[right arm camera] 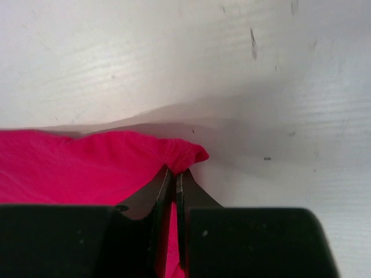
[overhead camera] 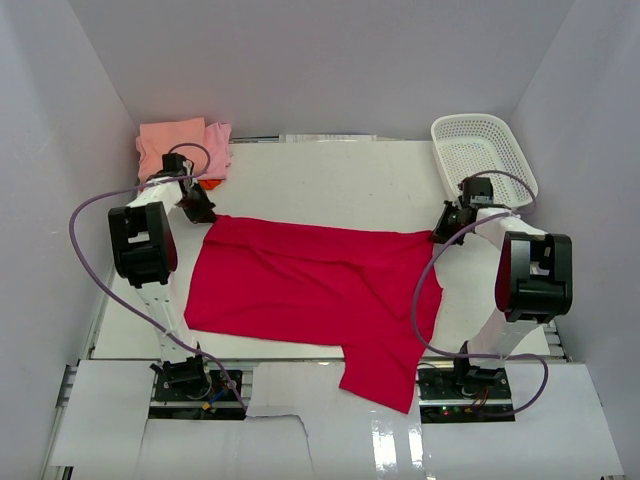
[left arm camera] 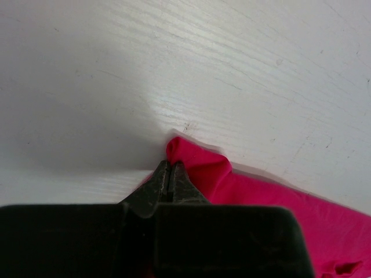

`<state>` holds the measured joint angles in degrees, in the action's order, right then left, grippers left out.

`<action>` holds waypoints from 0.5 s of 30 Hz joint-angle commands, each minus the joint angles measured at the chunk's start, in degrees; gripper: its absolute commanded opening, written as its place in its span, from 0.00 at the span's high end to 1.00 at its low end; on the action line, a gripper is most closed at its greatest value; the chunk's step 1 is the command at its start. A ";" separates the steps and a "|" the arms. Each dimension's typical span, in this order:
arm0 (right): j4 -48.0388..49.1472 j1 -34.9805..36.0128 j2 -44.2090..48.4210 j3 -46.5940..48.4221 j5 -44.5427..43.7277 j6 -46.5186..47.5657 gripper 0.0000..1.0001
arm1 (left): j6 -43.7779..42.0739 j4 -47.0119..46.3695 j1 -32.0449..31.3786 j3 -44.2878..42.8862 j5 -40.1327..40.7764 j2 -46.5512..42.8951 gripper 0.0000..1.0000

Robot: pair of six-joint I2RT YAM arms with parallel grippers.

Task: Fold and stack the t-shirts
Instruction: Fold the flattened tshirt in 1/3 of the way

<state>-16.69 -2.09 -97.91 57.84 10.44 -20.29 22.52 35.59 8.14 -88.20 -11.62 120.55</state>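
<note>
Red shirt: spread across the middle of the table, mostly flat with shallow wrinkles, one part on the right side reaching past the near edge between the arm bases.

Far left corner of it: pinched in the left gripper, jaws pressed together on a small peak of cloth.

Far right corner: pinched likewise in the right gripper, jaws all but closed with a thin fold of red between them, the tip of the corner poking out beyond the fingertips.

Folded pile at the far left corner of the table, just behind the left gripper: salmon shirt, pink shirt beside it on the right, a sliver of orange shirt at the pile's near edge.

Basket: white lattice, at the far right corner, well apart from the pile, just behind the right gripper.
</note>
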 commanded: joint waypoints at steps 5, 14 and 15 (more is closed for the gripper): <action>-3.43 0.24 -6.94 13.32 -0.24 1.75 0.92 | 0.24 1.41 -0.41 0.75 6.08 0.91 1.00; -7.57 0.33 -16.78 26.17 2.22 2.80 0.92 | 2.26 1.23 0.82 0.23 6.87 1.79 1.00; -7.66 0.33 -17.57 28.18 2.39 2.80 0.92 | 2.44 1.23 0.91 0.14 6.96 1.97 1.00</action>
<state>-23.14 -2.04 -113.65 81.01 11.20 -18.41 24.77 35.81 8.14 -88.27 -9.80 120.46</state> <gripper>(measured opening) 0.087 0.008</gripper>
